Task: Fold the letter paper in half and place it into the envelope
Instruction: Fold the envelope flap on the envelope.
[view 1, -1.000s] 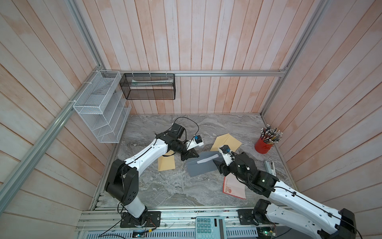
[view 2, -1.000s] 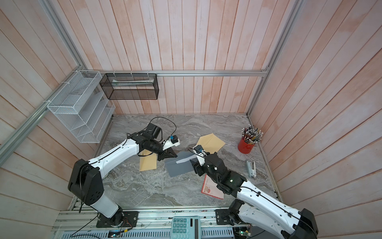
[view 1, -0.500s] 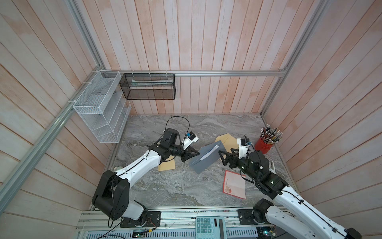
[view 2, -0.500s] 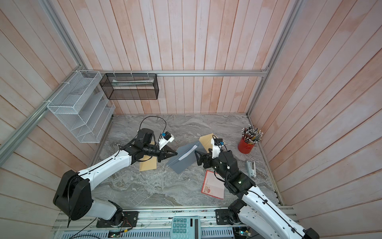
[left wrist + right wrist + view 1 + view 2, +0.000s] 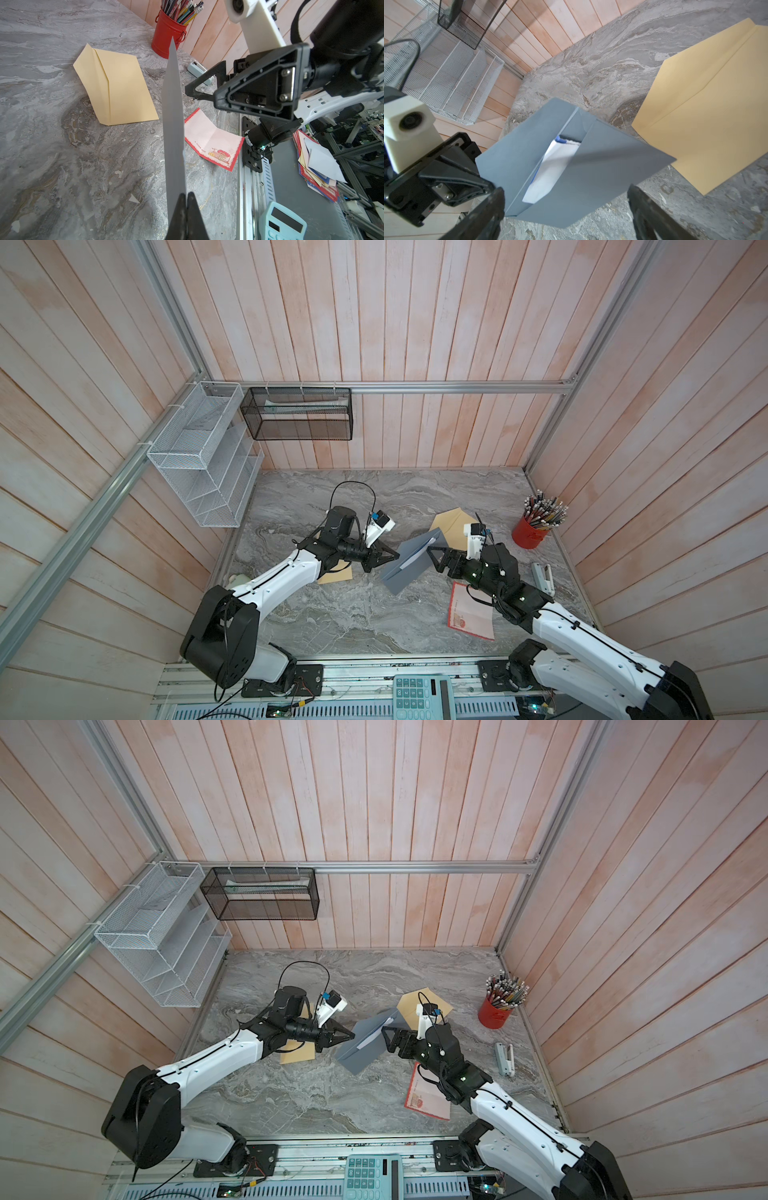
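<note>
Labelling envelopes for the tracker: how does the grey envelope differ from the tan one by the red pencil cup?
Colour: the grey envelope is slate grey, and the tan envelope is yellowish tan.
Pose: the grey envelope is held up on edge, pinched in the shut left gripper. The tan envelope lies flat on the table.
Contents: the grey envelope shows white paper inside in the right wrist view; the tan envelope shows none.
Both have open flaps.

The light is bright and soft in both top views, and the wall boards bend near the edges. Shadows on the table (image 5: 332, 614) are pale. In the right wrist view the close fingers (image 5: 485, 212) look blurry, and a dark shadow crosses the grey envelope (image 5: 602, 180).
</note>
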